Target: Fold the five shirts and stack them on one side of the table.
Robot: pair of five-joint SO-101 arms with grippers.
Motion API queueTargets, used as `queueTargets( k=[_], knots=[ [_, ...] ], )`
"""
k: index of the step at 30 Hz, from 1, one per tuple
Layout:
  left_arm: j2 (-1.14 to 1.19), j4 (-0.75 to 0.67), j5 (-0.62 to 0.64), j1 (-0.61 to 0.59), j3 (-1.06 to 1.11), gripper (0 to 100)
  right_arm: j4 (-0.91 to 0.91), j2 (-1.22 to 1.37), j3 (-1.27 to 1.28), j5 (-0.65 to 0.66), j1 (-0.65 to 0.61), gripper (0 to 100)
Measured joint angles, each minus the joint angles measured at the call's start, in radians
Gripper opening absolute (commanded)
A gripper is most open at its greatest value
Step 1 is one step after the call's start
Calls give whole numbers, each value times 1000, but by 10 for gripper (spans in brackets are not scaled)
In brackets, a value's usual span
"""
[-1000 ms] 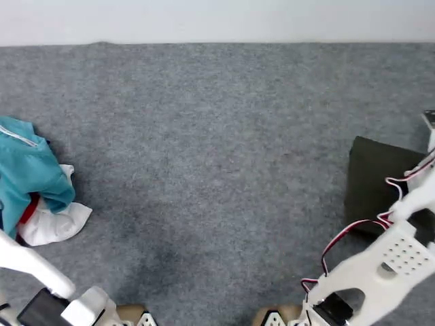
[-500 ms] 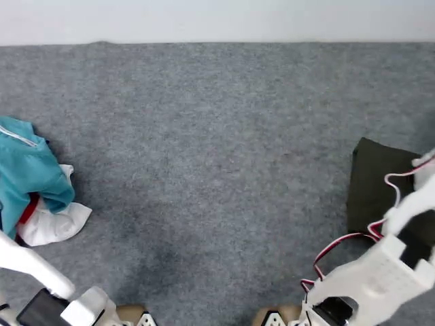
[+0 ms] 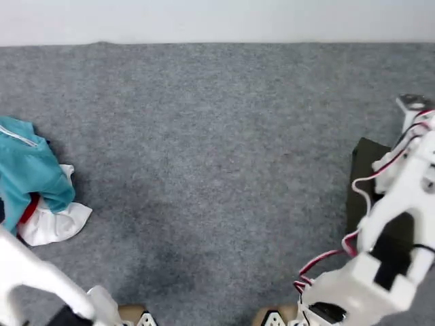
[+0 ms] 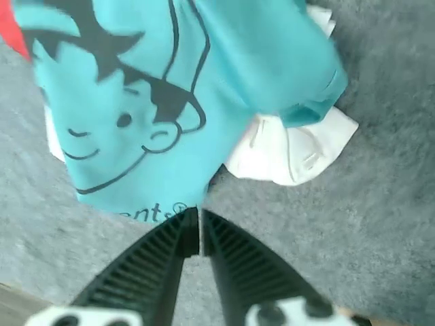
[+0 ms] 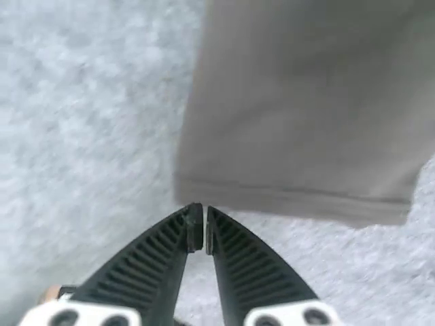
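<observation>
Fingers (image 4: 234,261) of the left gripper (image 4: 199,234) were pressed together on nothing, their tips just off the hem of the teal shirt (image 4: 204,81). The right gripper (image 5: 198,227) was likewise clenched and empty, just beside an edge of the folded dark shirt (image 5: 312,102).

The grey table (image 3: 217,149) lay bare across its whole middle, giving wide room to spread a garment. At its left edge sat the unfolded heap: the teal shirt on top, a white shirt (image 3: 51,227) poking out beneath, and a sliver of red shirt (image 3: 27,209) between them. At the right edge the dark shirt lay flat, partly under the right arm (image 3: 401,204), apparently the start of the stack.

Judged from this, one shirt was done and the task was at an early stage, with fetching the teal shirt the likely next step. That would call for the left gripper to open, pinch the hem without snagging the white shirt, and drag it to the open middle. The heap ran off the left edge, so its count could not be told.
</observation>
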Motion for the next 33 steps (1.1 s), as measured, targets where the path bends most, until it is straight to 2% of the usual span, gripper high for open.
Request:
queueTargets(
  k=[3,7,14,20,26,29,33],
  knots=[
    [-29,2,0,6,0,212,0,-121,137,-35,-37,9],
    [-3,2,0,6,0,225,0,-281,302,-78,-80,9],
    [244,-95,-60,-21,-35,225,0,-505,486,-117,-92,9],
    [387,-123,-173,-100,-192,225,0,-644,580,-120,-92,9],
    [410,-132,-308,-170,-298,225,0,-713,658,-120,-92,9],
    [416,-193,-358,-201,-305,225,0,-726,675,-120,-92,9],
    [466,-334,-364,-222,-305,225,2,-730,675,-120,-92,9]
  ],
)
